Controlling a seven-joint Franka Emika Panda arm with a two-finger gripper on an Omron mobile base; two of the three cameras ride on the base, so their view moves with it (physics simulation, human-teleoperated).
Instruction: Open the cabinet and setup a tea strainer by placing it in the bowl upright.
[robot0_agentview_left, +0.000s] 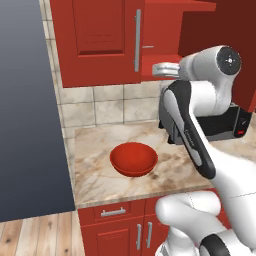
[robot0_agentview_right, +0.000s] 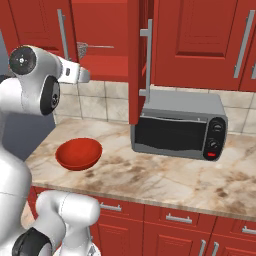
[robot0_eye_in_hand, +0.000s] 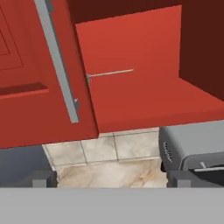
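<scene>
Reaching toward opened cabinet (robot0_agentview_right: 107, 30) | done: right door swung out | left: grasp tea strainer (robot0_agentview_right: 84, 48), seat it upright in bowl (robot0_agentview_right: 78, 153) | strainer lies on cabinet shelf, handle visible | bowl empty on counter (robot0_agentview_right: 165, 177) | gripper (robot0_eye_in_hand: 111, 178) spread wide, holding nothing

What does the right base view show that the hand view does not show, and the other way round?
Right base view alone: the red bowl on the counter, and the tea strainer's mesh cup. Hand view alone: the gripper's open fingers up close, aimed at the shelf. Both: the open cabinet, the strainer's thin handle on its shelf, and the grey toaster oven.
</scene>
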